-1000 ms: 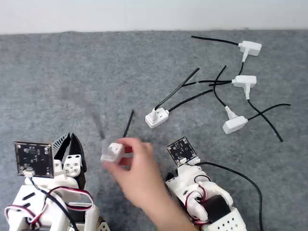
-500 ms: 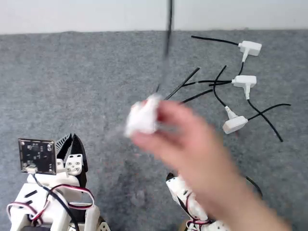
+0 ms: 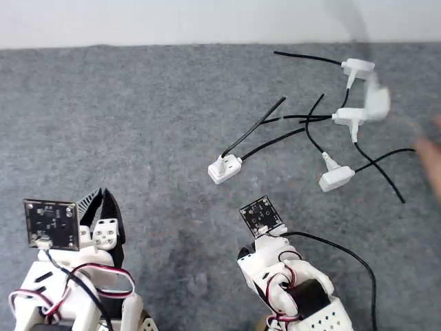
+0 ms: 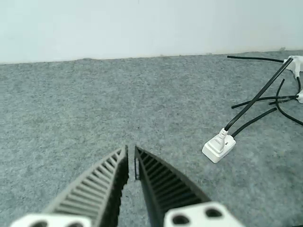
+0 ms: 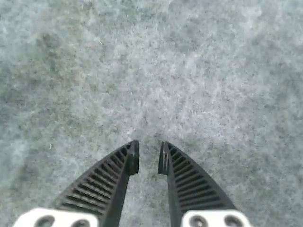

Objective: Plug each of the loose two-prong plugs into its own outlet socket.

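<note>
Several plugs (image 3: 336,178): in their own blocks, well beyond nearest block (image 3: 224,167).
Progress: block possibly mated, cannot tell; rest plugged in.
Left fingers (image 4: 116,170): nearly pressed together, empty.
Right fingers (image 5: 124,165): slightly spread, empty.

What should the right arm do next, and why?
Probably swing the right end effector, empty and pointed down at the grey felt tabletop, toward the white plastic plug on a black cord on its own side. Go slowly: a person's hand is at that edge.
</note>
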You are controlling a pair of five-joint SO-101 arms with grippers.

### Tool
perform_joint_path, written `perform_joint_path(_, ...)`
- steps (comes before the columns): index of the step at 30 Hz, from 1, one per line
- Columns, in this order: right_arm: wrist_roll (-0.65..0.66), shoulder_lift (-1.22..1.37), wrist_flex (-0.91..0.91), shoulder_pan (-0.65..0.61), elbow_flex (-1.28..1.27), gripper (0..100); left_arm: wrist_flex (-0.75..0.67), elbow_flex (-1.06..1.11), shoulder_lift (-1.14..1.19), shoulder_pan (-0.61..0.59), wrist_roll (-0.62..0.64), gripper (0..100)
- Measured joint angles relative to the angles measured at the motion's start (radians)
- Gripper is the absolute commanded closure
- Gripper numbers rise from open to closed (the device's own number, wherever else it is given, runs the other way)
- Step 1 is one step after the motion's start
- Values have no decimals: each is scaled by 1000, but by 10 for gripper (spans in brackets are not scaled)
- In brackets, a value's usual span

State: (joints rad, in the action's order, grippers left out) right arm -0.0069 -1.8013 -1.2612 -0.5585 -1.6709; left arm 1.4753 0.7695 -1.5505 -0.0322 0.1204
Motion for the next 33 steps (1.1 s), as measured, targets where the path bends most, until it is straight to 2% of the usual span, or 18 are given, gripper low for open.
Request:
perform_joint_path(6, 0, 0, 0, 0, 0, 909, -2, 6, 0, 0, 0, 988)
perform_joint_path(10, 0, 0, 0, 0, 0, 909, -74, 84, 0, 0, -15, 988)
perform_joint_path(16, 0, 0, 0, 0, 0, 909, -282, 450, -23, 0, -186, 988)
perform_joint_path(20, 0, 0, 0, 0, 0, 909, -394, 663, -163, 3, -215, 988)
perform_joint_path(22, 0, 0, 0, 0, 0, 909, -413, 724, -252, 2, -215, 988)
perform_joint_path(33, 0, 0, 0, 0, 0, 909, -417, 898, -256, 2, -198, 988)
